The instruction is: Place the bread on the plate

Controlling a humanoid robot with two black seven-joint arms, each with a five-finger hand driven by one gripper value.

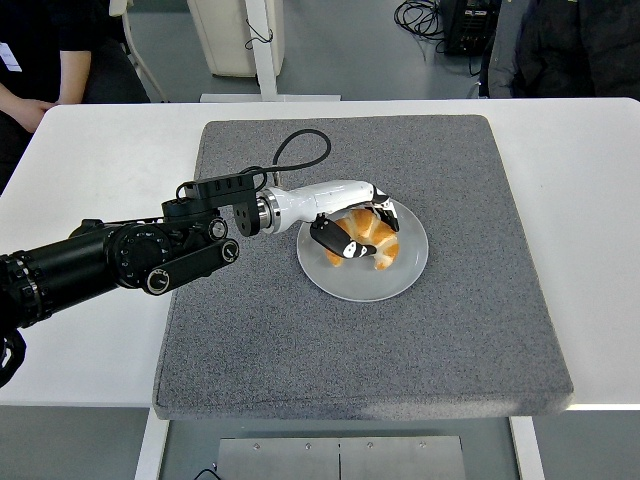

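A golden croissant (372,238) lies on a round white plate (395,280) on the grey mat. My left hand (350,222), white with black fingertips, reaches in from the left over the plate. Its fingers (335,240) are curled around the croissant, which rests on the plate. The croissant's left part is hidden by the hand. My right arm is out of view.
The grey mat (350,330) covers the middle of the white table (90,170). A person sits at the top left (40,60) and another at the top right (580,45). A white stand (262,50) rises beyond the table's far edge.
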